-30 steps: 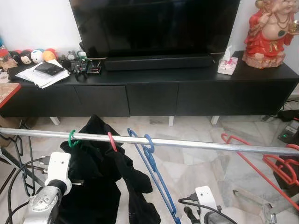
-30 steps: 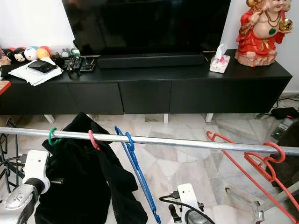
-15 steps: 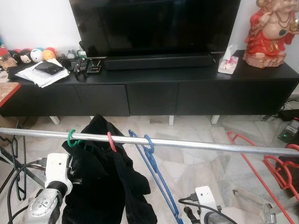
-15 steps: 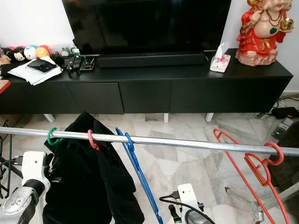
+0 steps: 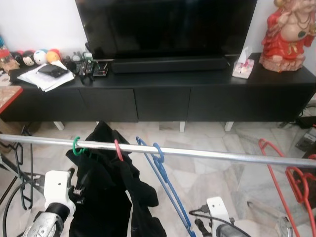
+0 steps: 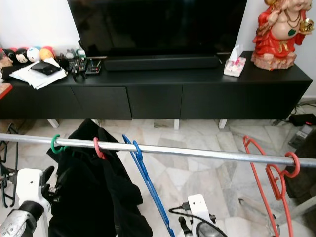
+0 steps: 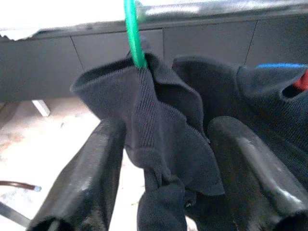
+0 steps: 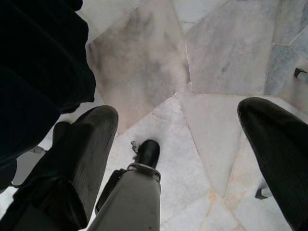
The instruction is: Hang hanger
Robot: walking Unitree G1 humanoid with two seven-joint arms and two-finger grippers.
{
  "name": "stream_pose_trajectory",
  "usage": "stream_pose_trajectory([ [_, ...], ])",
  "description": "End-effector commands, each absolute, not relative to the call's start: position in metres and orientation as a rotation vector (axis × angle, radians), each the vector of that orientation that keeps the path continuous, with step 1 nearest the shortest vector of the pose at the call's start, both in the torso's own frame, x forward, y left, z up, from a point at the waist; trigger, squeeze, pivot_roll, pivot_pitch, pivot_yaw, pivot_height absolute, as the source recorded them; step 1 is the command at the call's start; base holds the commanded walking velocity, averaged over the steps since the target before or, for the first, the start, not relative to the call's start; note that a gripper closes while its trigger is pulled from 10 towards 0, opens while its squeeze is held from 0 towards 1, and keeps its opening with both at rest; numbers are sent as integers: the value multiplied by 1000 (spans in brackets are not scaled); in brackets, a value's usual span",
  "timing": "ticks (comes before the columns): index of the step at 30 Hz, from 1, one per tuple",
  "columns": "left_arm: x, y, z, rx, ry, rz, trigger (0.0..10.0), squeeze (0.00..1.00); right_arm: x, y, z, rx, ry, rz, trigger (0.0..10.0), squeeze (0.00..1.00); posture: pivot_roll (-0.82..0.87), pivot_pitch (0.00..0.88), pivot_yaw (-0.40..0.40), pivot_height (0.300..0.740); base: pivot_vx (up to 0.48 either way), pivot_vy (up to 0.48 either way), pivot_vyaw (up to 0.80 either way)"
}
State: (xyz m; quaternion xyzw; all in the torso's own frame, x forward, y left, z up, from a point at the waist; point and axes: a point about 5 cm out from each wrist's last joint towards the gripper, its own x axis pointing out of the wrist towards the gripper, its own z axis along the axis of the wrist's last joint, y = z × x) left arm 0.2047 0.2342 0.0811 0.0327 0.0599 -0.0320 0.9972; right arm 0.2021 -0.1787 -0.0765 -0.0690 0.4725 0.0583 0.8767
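Green plastic hanger on silver metal rail, carrying limp black knitted garment | left claw spread apart, fabric between fingers | right claw apart, idle | judged light, floppy, swings; grip stiff hook neck, not cloth

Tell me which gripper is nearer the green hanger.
Left. The left gripper is open just below the green hanger, straddling its black garment; the right gripper hangs low over the floor.
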Motion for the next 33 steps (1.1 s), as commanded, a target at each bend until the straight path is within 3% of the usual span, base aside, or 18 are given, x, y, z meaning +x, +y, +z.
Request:
stream_pose_trajectory([
  [1,193,233,89,74,76,-3,10000,1000,201,-178,-77,-144,989,126,10000,0,-31,0,48,740,0,0,0],
  [6,174,221,96,103,35,72,10000,1000,202,-179,-77,-144,985,120,10000,0,-24,0,42,740,0,0,0],
  [7,173,220,95,102,37,82,10000,725,202,-179,-76,-144,985,120,10000,0,-24,0,42,740,0,0,0],
  [8,172,219,93,104,45,92,10000,0,202,-179,-76,-144,985,119,10000,0,-24,0,42,740,0,0,0],
  [33,180,215,78,83,83,139,10000,0,200,-180,-77,-148,989,120,10000,0,-36,0,39,740,0,0,0],
])
